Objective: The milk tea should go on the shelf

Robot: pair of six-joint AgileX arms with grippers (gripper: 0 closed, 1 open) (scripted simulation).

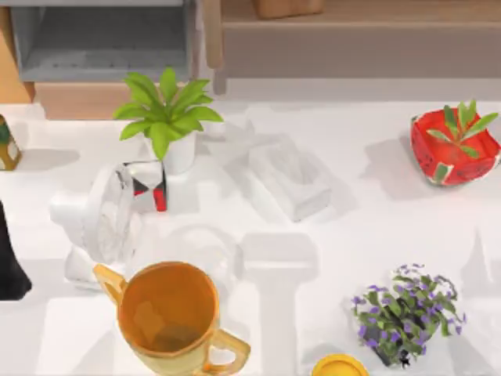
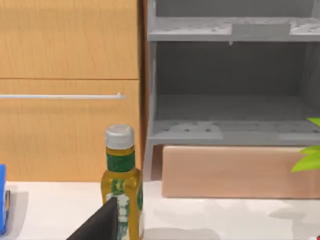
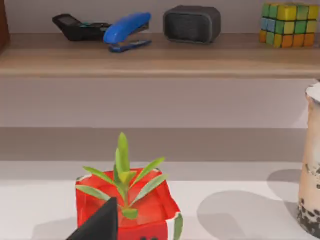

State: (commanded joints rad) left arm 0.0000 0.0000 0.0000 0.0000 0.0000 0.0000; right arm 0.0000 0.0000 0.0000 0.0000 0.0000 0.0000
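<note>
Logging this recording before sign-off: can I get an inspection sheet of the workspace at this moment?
Surface: white table, no spills seen.
Job's things: milk tea stands on the table beside the red plant pot, not yet on the shelf.
Clutter: leafy plant, white fan, tissue box, orange jug, purple flower plant, oil bottle; on the shelf board a blue stapler, black speaker and colour cube.
Grippers: left gripper by the oil bottle; right gripper by the red plant pot.
Cables: nothing seen.
Surroundings: wooden cabinet front beside the shelf's grey compartments.
</note>
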